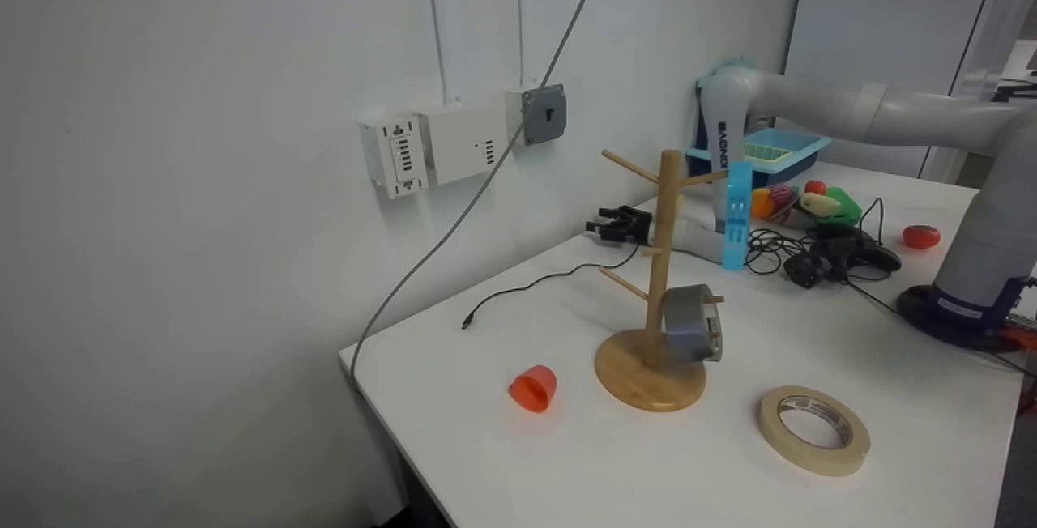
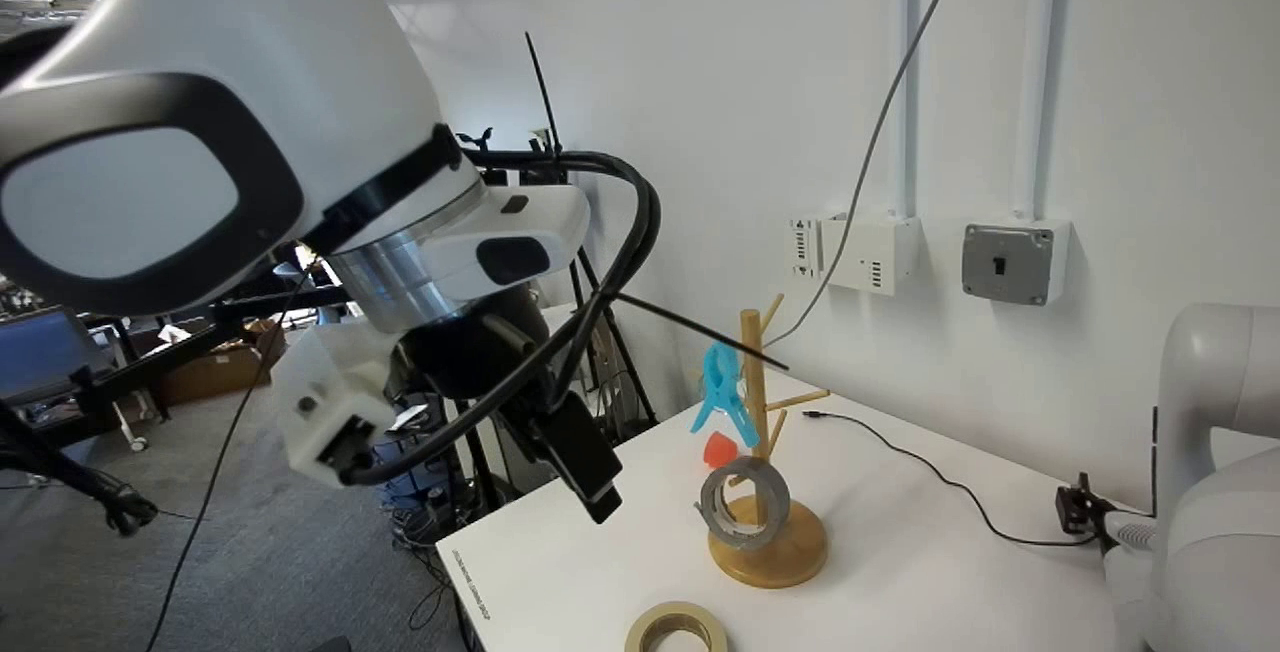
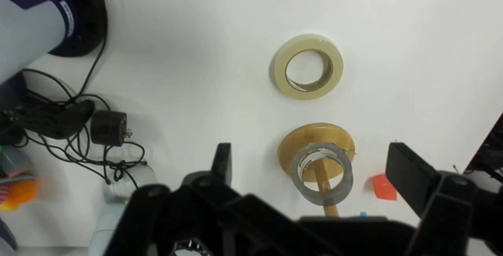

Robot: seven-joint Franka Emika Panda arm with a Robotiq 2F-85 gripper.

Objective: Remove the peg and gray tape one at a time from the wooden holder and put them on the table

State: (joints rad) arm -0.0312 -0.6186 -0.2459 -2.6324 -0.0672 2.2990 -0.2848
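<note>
The wooden holder (image 1: 663,244) (image 2: 752,362) stands upright on the white table (image 1: 616,479) in both exterior views. The light-blue peg (image 1: 736,216) (image 2: 721,382) hangs on an upper branch arm. The gray tape (image 1: 687,324) (image 2: 778,512) hangs on a low branch arm, just above the round base. In the wrist view the gray tape (image 3: 346,181) appears between the fingers, over the holder's base (image 3: 314,130); only a bit of the peg (image 3: 363,214) shows. My gripper (image 3: 309,147) is open and empty, above and apart from the holder; an exterior view shows one finger (image 2: 575,452).
A beige tape ring (image 1: 790,451) (image 3: 281,67) and an orange-red cup (image 1: 535,389) lie near the holder. A second white robot arm (image 1: 972,269), cables and black controllers (image 1: 842,253) and toy food (image 1: 782,200) are behind it. A thin cable (image 1: 551,275) lies along the wall side.
</note>
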